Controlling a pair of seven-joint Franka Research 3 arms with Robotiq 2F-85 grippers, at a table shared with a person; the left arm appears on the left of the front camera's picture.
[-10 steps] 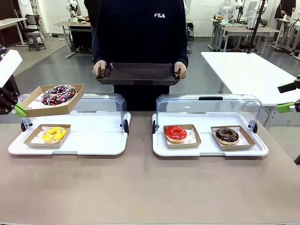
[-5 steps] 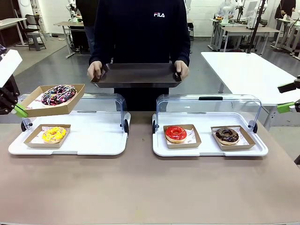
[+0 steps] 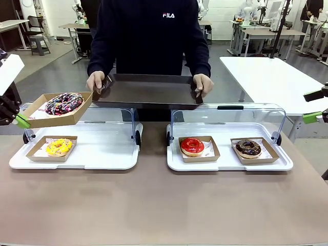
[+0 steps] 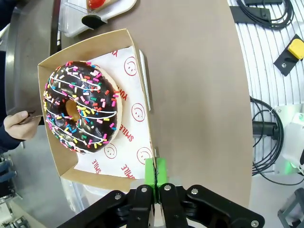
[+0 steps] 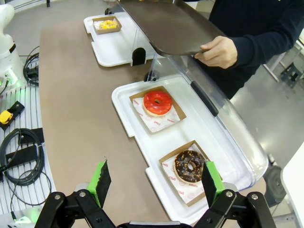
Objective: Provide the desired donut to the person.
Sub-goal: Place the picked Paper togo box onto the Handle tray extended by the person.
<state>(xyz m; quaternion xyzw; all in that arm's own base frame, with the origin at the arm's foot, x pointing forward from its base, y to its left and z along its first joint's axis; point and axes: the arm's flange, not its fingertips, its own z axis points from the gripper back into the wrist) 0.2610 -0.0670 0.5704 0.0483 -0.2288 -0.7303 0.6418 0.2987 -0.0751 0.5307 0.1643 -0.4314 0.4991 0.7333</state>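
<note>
Pinching donut box (image 3: 56,121) rim, left gripper (image 3: 22,121) — edge-cropped

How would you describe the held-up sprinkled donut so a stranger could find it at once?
Find the white tray with a clear lid at the left of the brown table. Over its left end the left gripper pinches a brown cardboard box, held aloft. Inside lies the chocolate-iced donut with white stripes and coloured sprinkles, the only donut off the trays.
</note>
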